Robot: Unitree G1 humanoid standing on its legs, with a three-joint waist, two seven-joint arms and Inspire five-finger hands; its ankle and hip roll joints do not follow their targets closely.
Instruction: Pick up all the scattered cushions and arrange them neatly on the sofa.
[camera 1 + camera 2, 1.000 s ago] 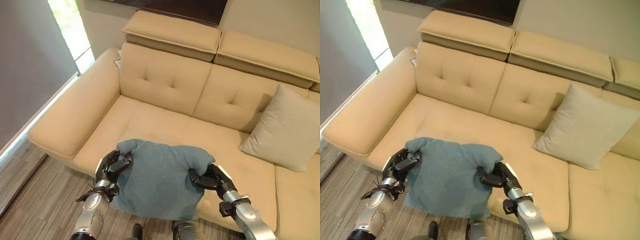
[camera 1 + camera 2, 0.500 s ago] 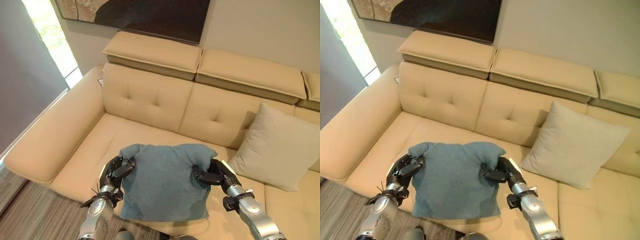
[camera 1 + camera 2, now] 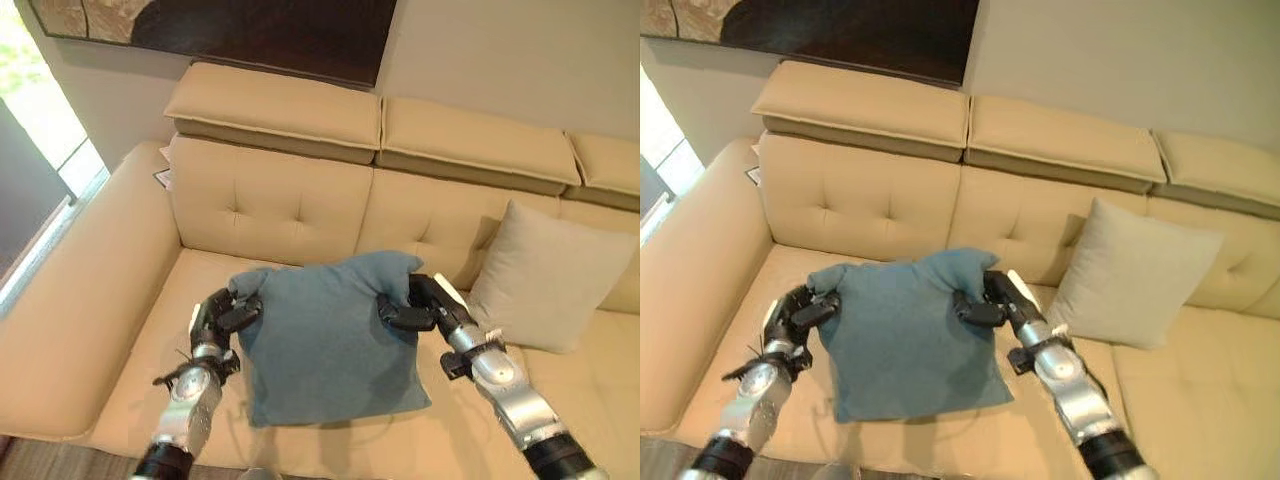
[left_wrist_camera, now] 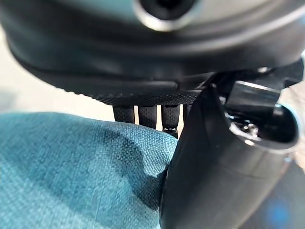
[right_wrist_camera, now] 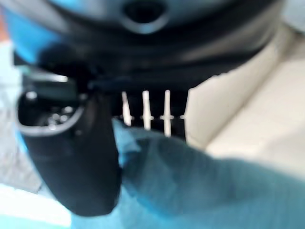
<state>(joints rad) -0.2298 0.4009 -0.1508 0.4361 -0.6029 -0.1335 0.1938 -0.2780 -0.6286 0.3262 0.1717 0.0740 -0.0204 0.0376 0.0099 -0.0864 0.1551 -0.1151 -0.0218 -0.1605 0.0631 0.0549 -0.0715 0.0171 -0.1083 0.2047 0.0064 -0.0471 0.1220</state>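
Dark fingers of the left hand (image 3: pixel 222 315) and right hand (image 3: pixel 420 303) pinch the teal cushion's (image 3: pixel 325 335) top corners, hanging between them over the sofa (image 3: pixel 290 205). Both should likely release evenly beside the beige cushion (image 3: pixel 545 275), just past the right hand.

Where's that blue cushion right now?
The blue cushion hangs over the sofa seat, pinched at its top corners by the left hand and right hand, just left of the beige cushion.
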